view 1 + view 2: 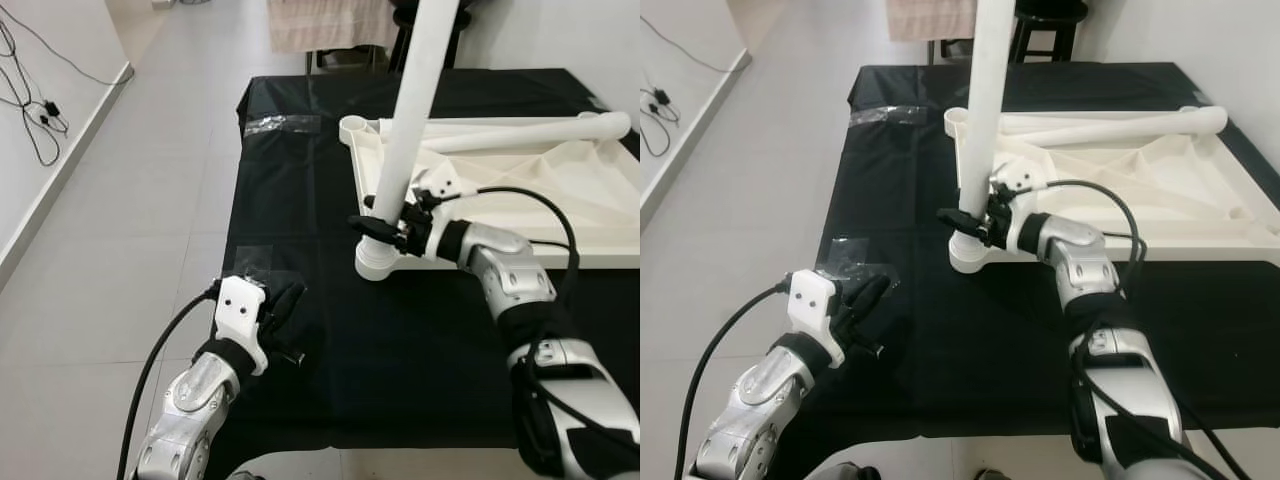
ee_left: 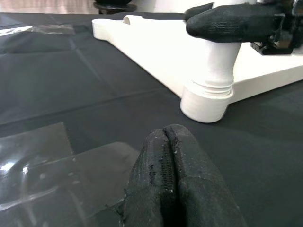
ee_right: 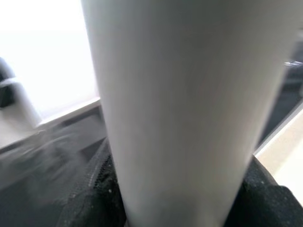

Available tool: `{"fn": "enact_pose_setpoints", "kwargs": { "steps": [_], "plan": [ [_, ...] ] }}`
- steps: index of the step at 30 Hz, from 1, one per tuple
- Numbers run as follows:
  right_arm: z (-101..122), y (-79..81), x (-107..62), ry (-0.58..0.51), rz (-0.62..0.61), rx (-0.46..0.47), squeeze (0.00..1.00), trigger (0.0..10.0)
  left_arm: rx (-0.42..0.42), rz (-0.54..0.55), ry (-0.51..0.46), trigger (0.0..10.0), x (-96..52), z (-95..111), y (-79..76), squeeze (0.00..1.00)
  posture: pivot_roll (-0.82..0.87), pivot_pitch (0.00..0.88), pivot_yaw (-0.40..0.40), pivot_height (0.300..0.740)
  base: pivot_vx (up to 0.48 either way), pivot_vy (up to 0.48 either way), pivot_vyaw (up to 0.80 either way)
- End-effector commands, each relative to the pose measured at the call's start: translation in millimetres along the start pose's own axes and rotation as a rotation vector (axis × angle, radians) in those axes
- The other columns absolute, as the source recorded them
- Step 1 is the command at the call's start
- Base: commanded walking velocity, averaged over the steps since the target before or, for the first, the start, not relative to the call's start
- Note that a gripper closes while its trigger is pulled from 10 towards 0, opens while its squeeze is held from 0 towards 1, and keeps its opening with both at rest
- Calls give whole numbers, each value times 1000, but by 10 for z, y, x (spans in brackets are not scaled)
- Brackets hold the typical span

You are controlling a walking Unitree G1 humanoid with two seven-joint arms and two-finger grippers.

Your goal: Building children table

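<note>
table leg [image 1: 415,110] upright, clamped in right gripper [image 1: 385,228]

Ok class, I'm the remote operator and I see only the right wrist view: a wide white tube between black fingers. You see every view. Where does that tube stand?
Observer: The long white plastic leg tube stands nearly upright in the near-left corner socket of the upturned white plastic tabletop. The right gripper clamps it just above the socket.
Operator: And the left gripper?
Observer: The left gripper is shut on nothing, low over the black cloth, apart from the tabletop.
Operator: Any other legs?
Observer: A second white leg tube lies along the tabletop's far edge.
</note>
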State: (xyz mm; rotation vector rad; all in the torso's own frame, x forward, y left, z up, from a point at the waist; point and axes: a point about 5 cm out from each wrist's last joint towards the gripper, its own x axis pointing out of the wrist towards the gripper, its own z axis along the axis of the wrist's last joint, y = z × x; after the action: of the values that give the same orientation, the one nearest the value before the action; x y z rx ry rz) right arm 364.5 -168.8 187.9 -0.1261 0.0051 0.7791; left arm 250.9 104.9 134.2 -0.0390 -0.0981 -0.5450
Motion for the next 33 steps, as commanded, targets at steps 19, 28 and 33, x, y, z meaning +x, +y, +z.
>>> {"fn": "enact_pose_setpoints", "kwargs": {
  "steps": [19, 28, 33],
  "plan": [
    [-139, 554, 270, 52, -320, 104, 737, 10000, 4, 14, 11, 10000, -5, -41, 16, 0, 21, 114, -24, 740, 0, 0, 0],
    [254, 501, 290, -38, 124, -72, 0, 10000, -9, -7, 15, 10000, 5, -51, 9, 0, 15, 112, -22, 740, 0, 0, 0],
    [314, 456, 294, -24, 378, -64, 0, 10000, -7, 2, 11, 10000, 16, -50, 9, 0, 25, 106, -34, 740, 0, 0, 0]
  ]
}}
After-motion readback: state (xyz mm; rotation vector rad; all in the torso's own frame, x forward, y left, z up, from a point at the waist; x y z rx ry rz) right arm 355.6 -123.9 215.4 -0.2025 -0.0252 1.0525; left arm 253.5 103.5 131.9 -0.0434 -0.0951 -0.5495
